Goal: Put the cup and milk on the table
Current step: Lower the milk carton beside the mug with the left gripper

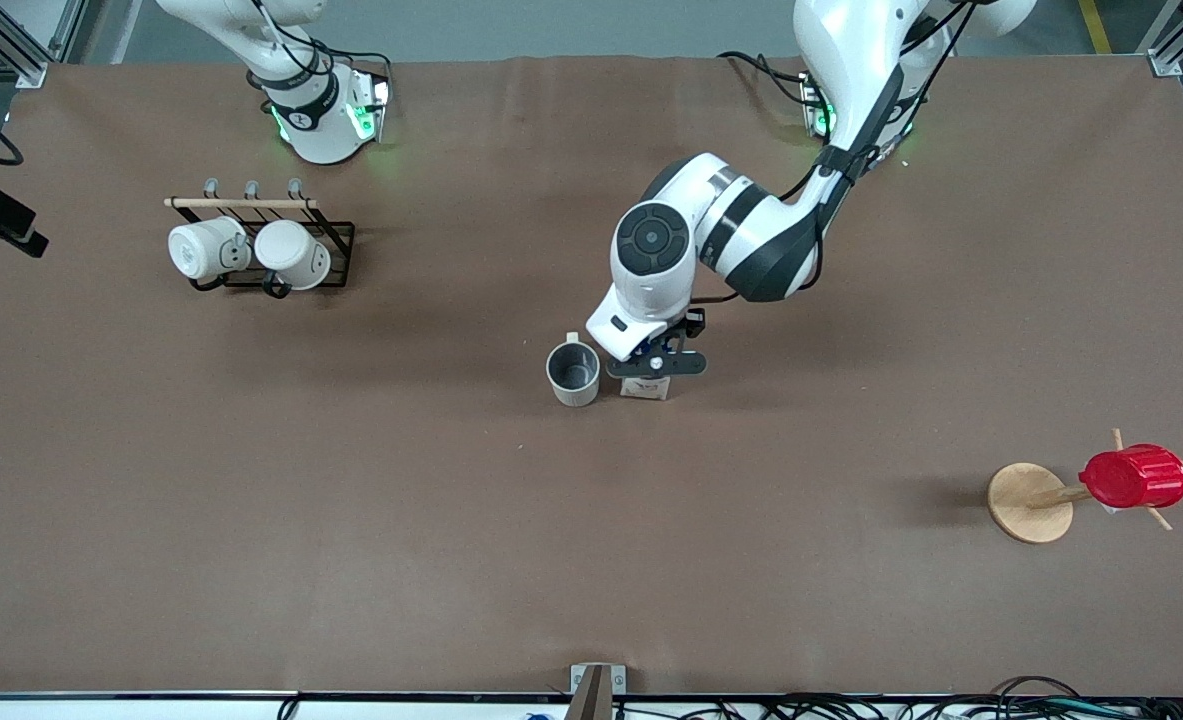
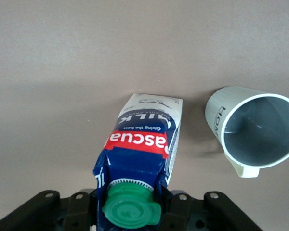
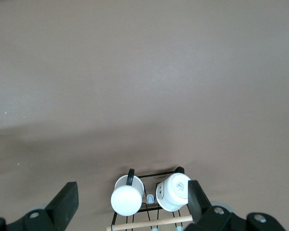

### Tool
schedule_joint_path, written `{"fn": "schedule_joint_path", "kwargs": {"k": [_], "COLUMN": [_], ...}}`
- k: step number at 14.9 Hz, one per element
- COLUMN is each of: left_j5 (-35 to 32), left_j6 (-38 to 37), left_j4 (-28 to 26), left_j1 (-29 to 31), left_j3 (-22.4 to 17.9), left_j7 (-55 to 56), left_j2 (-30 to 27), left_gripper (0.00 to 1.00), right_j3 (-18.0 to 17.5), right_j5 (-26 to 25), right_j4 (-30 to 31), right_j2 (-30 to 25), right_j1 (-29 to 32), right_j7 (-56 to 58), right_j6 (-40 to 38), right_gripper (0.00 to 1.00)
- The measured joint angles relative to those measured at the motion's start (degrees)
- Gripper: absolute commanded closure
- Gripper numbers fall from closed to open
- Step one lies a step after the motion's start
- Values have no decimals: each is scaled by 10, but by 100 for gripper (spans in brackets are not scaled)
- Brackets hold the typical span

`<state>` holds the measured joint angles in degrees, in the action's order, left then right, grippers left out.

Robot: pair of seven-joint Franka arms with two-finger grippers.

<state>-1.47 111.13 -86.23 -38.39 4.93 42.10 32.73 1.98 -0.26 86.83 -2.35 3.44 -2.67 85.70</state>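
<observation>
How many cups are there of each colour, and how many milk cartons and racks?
Off-white cup with grey inside, standing beside the milk: 1
Bright white mugs on the black rack: 2
Red ribbed cup on the wooden stand: 1
Milk carton, in the left gripper: 1
Racks or stands: 2
Total: 7

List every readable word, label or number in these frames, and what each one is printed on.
"MILK": white lower panel of the milk carton, held by the left end effector.
"Giving the best": small line on the carton's blue band.
"ascua": red label; the word's start is hidden round the edge.
"HO...": dark lettering on the cup; the rest curves out of sight.
Small label on a white mug in the rack: too small to read.
</observation>
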Motion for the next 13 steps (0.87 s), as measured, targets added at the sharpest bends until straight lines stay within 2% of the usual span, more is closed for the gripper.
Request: {"fn": "schedule_joint_path", "kwargs": {"k": [2, 3, 4, 7, 8, 13], "left_j5": [0, 0, 0, 0, 0, 0], "left_j6": [-7, -10, -13, -13, -13, -12], "left_j4": [12, 18, 22, 31, 35, 56], "left_j1": [-4, -5, -5, -5, -5, -3], "left_j3": [0, 0, 0, 0, 0, -2], "left_j7": [7, 8, 8, 8, 8, 8], "left_j2": [7, 11, 13, 17, 18, 13], "left_gripper": [85, 73, 59, 6, 0, 0], "right_j3": [1, 1, 1, 1, 1, 1], "right_j5": [1, 1, 1, 2, 3, 4], "right_j4": [0, 0, 0, 0, 0, 0], "right_j2": [0, 0, 0, 0, 0, 0], "right_j1": [-5, -8, -11, -13, -13, -13], "right_j7": [23, 33, 36, 36, 36, 36], "right_j6": [0, 0, 0, 0, -1, -3], "right_gripper": [0, 0, 0, 0, 0, 0]}}
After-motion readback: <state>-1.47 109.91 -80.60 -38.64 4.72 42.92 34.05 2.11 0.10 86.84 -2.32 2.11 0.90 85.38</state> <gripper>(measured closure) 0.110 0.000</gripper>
